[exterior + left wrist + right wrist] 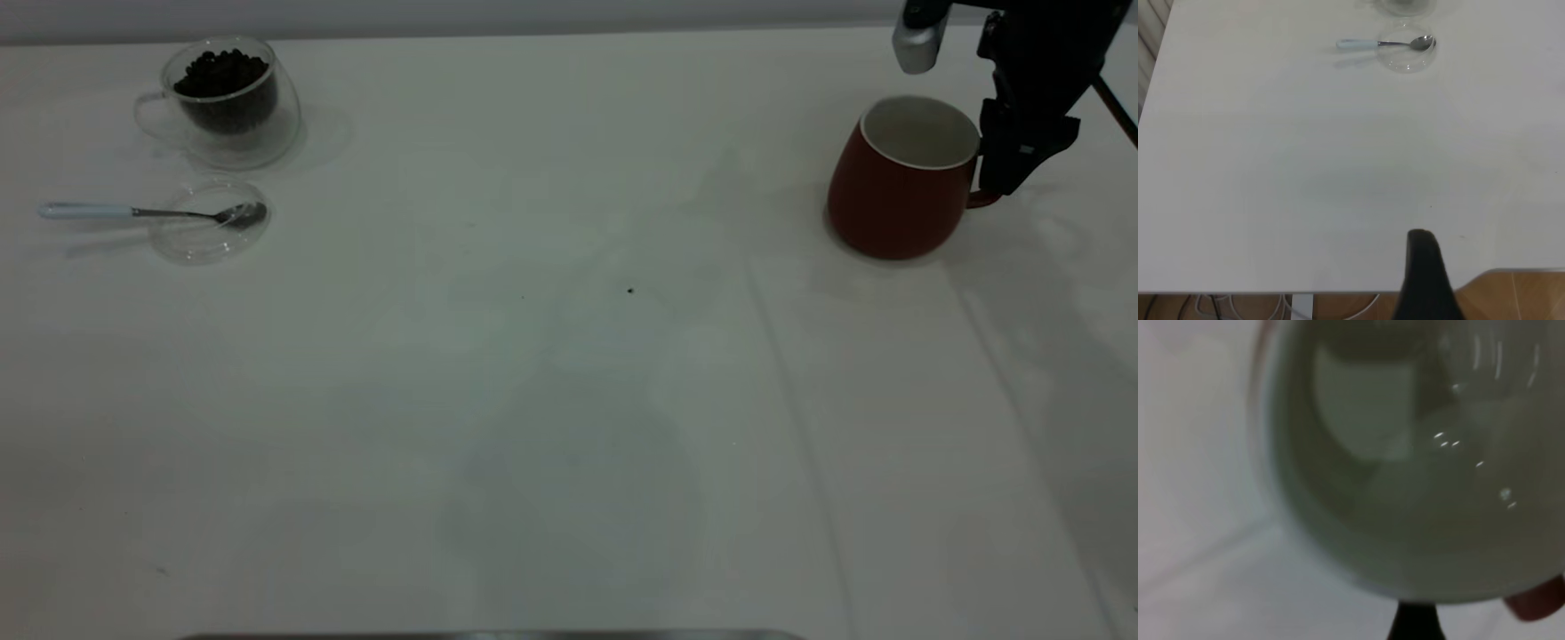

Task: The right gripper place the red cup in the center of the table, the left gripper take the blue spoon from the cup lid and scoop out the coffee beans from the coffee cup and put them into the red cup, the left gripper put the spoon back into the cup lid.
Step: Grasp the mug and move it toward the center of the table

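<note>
Desk (569, 427): broad white surface; its near part is bare apart from a few tiny dark specks.
Red cup (900, 178): stands upright on the desk at the far right, well apart from the desk's centre; white inside, nothing in it; its handle points toward the right arm.
Right gripper (1000, 182): black, just beside the red cup, down at the cup's handle; the handle partly hidden behind it. Whether its fingers are apart or clamped on the handle, I cannot tell. In the right wrist view the cup's white interior (1405, 467) fills most of the picture.
Coffee cup (227, 102): clear glass, far across the desk from the red cup, at the far left.
Coffee beans (222, 76): dark heap inside the coffee cup.
Cup lid (209, 233): clear disc just in front of the coffee cup.
Blue spoon (151, 212): bowl rests in the cup lid, pale handle sticks out past the lid, away from the red cup.
Left gripper (1425, 280): one black finger tip shows over the desk's edge, well apart from the cup lid (1408, 57) and spoon (1385, 44); open or closed, I cannot tell.
</note>
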Robot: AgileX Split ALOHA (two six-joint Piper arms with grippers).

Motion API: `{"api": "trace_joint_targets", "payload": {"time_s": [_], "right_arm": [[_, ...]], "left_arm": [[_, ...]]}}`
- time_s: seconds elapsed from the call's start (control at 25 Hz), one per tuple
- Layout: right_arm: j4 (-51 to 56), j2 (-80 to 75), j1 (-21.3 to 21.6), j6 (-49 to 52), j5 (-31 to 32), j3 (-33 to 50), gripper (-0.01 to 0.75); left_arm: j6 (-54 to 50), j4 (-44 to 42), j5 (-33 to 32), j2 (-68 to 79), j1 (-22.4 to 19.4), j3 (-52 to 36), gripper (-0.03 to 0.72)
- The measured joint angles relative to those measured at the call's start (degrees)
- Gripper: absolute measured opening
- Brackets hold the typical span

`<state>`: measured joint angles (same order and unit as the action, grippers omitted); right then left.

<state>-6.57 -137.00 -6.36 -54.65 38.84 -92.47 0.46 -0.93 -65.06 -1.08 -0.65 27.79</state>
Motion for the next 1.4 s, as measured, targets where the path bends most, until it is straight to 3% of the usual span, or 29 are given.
{"api": "trace_joint_targets", "payload": {"time_s": [0.4, 0.92, 1.4], "right_arm": [[0.11, -1.12, -2.24, -2.39, 1.15, -2.25, 0.59], [4.43, -1.12, -12.59, -2.53, 1.5, -2.51, 0.59], [8.92, -1.12, -22.58, -2.58, 2.58, -8.85, 0.59]], "left_arm": [[0.0, 0.0, 0.0, 0.0, 0.0, 0.0, 0.584], [0.0, 0.0, 0.0, 0.0, 0.0, 0.0, 0.584], [-0.05, 0.0, 0.0, 0.0, 0.0, 0.0, 0.584]]}}
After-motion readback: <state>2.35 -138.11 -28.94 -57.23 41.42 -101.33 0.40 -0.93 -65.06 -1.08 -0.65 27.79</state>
